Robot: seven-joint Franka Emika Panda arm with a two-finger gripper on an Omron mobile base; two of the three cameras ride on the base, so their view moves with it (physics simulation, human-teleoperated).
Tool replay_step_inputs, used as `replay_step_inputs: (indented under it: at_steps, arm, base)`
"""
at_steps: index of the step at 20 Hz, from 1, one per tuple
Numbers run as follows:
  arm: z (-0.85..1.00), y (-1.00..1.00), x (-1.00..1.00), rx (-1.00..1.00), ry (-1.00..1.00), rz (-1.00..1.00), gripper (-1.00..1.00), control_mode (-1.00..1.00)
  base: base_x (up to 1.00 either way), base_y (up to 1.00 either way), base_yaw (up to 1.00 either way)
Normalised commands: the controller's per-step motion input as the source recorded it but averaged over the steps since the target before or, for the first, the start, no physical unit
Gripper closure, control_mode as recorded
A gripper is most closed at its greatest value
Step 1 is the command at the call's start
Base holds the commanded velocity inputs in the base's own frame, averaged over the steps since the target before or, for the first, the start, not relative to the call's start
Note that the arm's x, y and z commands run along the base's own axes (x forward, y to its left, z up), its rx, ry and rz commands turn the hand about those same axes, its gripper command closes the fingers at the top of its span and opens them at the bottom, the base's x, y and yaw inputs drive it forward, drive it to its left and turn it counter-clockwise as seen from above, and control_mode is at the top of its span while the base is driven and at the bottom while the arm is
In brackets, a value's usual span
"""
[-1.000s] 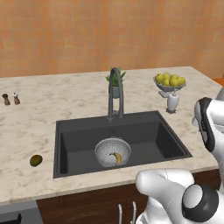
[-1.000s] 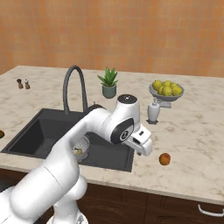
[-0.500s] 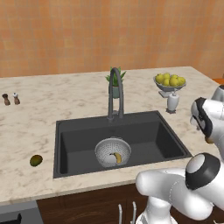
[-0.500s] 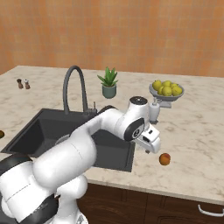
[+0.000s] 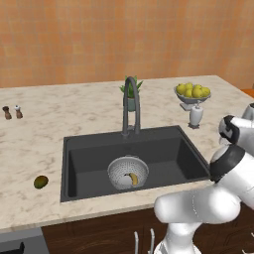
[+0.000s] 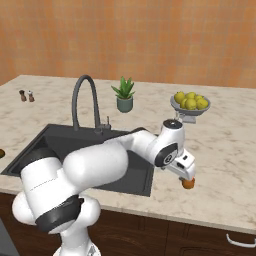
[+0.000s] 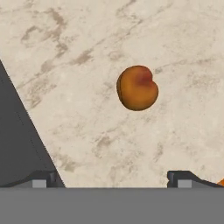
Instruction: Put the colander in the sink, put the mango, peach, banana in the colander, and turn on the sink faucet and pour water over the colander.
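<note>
Gripper jaws spread, empty, above peach on marble counter; banana inside colander.

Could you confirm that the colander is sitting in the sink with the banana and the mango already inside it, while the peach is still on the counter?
Not quite: the mango still lies on the counter left of the sink, as the left base view shows. The colander in the sink holds the banana, and the peach is still on the counter.

Kitchen: marble counter, dark sink, gooseneck faucet, fruit bowl
</note>
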Motion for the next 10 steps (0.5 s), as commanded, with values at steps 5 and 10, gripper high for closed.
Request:
replay_step_inputs:
  at_steps: [5,10]
  arm:
    - [-0.21,-0.40,0.23,0.01,0.02,0.00,-1.00,-1.00]
    - [-0.20,-0.30,0.04,0.02,0.07,0.00,-1.00,-1.00]
  base:
    - [0.00,0.00,0.00]
    - [0.00,0.00,0.00]
